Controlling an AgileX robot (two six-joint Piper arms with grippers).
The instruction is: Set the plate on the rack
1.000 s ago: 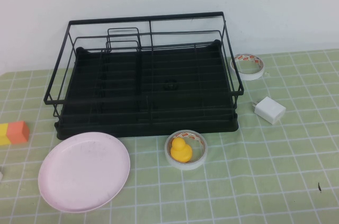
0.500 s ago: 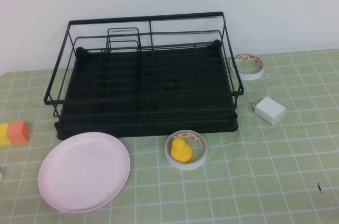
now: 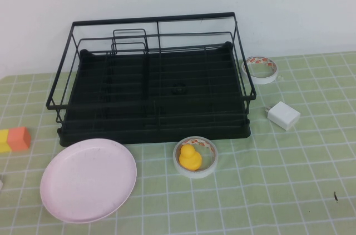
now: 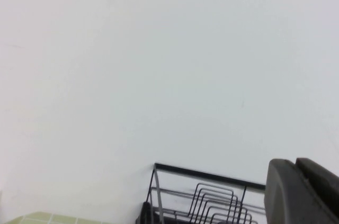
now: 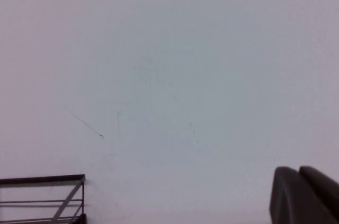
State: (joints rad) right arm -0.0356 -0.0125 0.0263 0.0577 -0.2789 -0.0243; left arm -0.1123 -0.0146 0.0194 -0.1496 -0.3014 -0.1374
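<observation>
The pale pink plate (image 3: 88, 180) lies flat on the green checked mat at the front left, just in front of the rack's front left corner. The black wire rack (image 3: 153, 79) stands at the back centre, with its upright plate loops at its back left. Neither arm shows in the high view. My left gripper (image 4: 295, 161) is raised and faces the white wall, its two dark fingers pressed together and empty, with the rack's top (image 4: 201, 197) below it. My right gripper (image 5: 298, 169) is likewise raised, shut and empty, with a rack corner (image 5: 42, 197) in view.
A tape ring (image 3: 195, 157) with a yellow duck (image 3: 189, 157) inside sits in front of the rack. A second tape ring (image 3: 261, 69) and a white charger (image 3: 283, 115) lie to the rack's right. An orange and yellow block (image 3: 15, 139) is at the left edge.
</observation>
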